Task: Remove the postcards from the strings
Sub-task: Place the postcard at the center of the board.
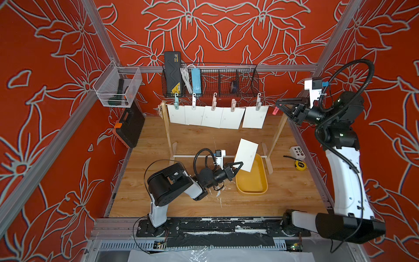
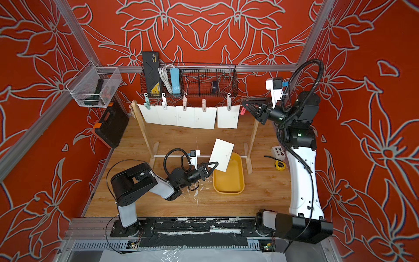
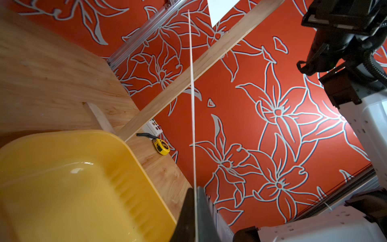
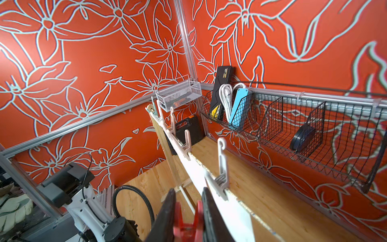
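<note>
Left tool [image 1: 240,163] pinches one postcard [image 1: 247,154] above the yellow tub [image 1: 251,192].

Robotics lab cell: aluminium frame [image 1: 288,67], printed backdrop [image 1: 226,27], two mounted arms [image 1: 172,181] [image 1: 344,177].

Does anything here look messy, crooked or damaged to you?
Minor things only. The hanging postcards sit crooked, and four of them overlap. White flecks dot the table beside the tub, and the black front rail is scuffed white in patches.
</note>
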Action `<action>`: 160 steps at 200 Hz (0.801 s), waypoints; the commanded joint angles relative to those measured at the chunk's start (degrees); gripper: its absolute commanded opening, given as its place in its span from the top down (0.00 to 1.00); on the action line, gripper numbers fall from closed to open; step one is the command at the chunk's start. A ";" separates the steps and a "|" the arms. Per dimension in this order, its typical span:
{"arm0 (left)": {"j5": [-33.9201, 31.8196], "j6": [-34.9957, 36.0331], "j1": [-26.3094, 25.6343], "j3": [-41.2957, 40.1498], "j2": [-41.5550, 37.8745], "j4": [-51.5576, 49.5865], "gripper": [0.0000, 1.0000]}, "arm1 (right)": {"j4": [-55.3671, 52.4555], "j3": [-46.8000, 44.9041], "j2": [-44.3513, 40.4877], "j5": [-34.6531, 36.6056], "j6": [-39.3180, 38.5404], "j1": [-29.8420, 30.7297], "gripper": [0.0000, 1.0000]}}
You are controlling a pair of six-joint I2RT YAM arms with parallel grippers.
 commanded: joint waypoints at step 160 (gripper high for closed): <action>-10.02 3.24 10.37 -29.21 -47.20 -35.01 1.00 | -10.54 -40.08 -16.10 31.22 -6.81 19.74 0.79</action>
